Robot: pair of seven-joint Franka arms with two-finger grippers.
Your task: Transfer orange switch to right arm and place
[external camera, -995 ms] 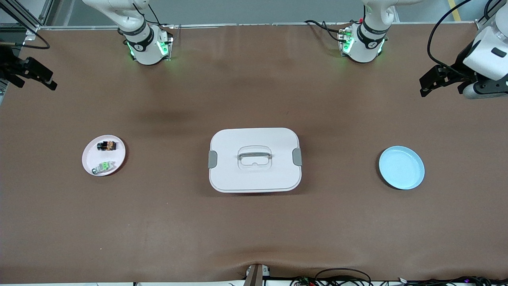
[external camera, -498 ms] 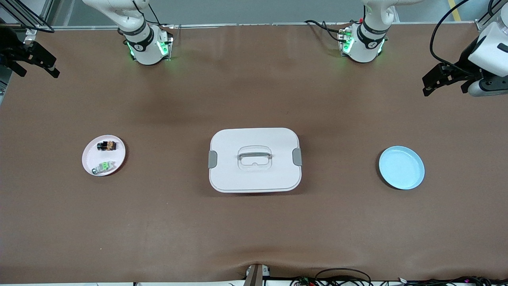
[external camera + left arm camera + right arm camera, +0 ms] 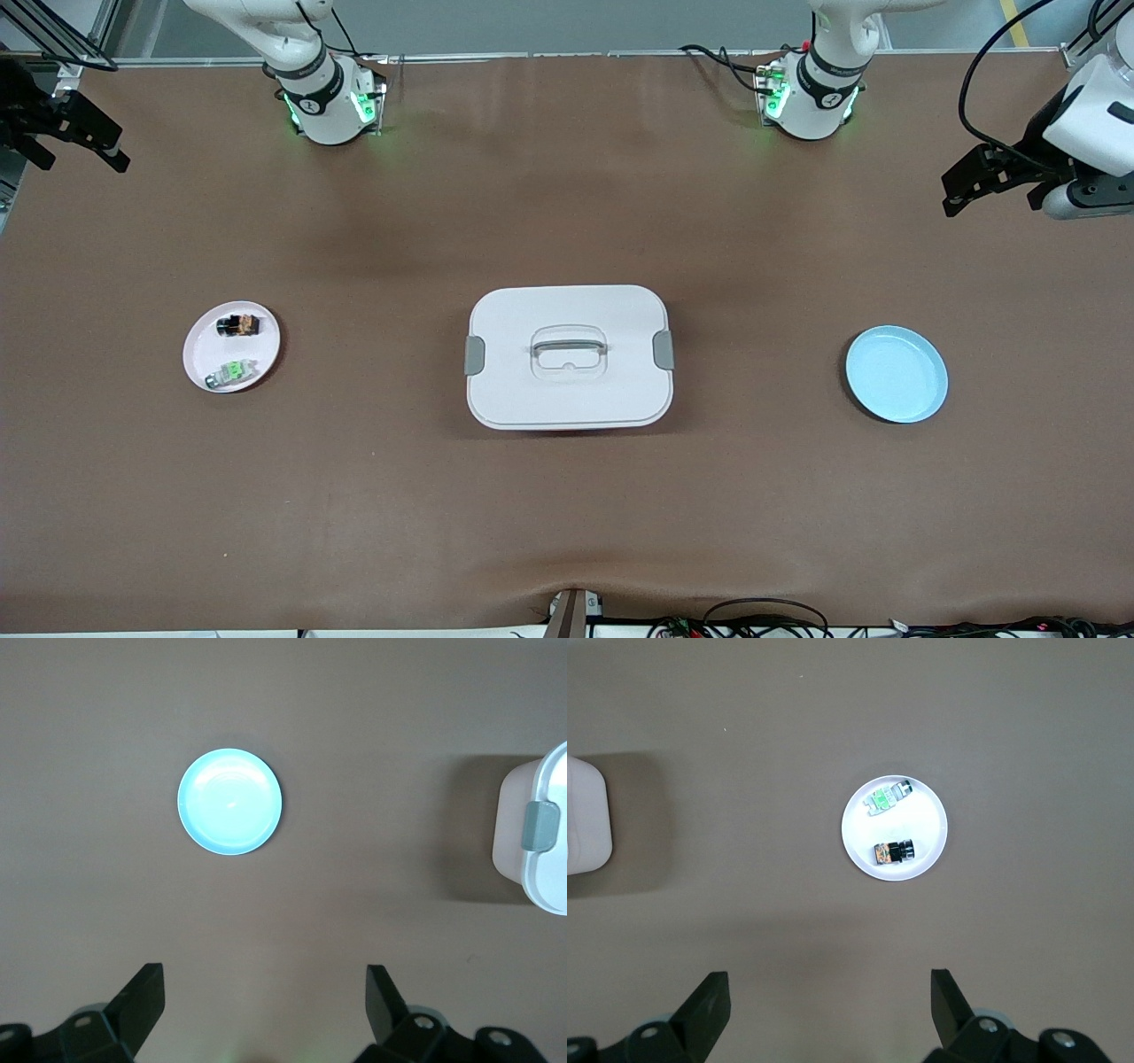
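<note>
Front view: orange switch [image 3: 238, 325] sits on pink plate [image 3: 199, 346], beside green switch [image 3: 232, 372].
Left tool [image 3: 973, 182]: fingers apart, empty, up over its surface end.
Right tool [image 3: 66, 137]: same, apart, empty.

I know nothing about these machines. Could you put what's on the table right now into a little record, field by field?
orange switch: on the white plate, toward the right arm's end of the table
green switch: same plate, nearer the front camera than the orange one
lidded white box: mid-table, lid on
blue plate: toward the left arm's end, nothing on it
left gripper: open, holding nothing, in the air
right gripper: open, holding nothing, in the air
</note>
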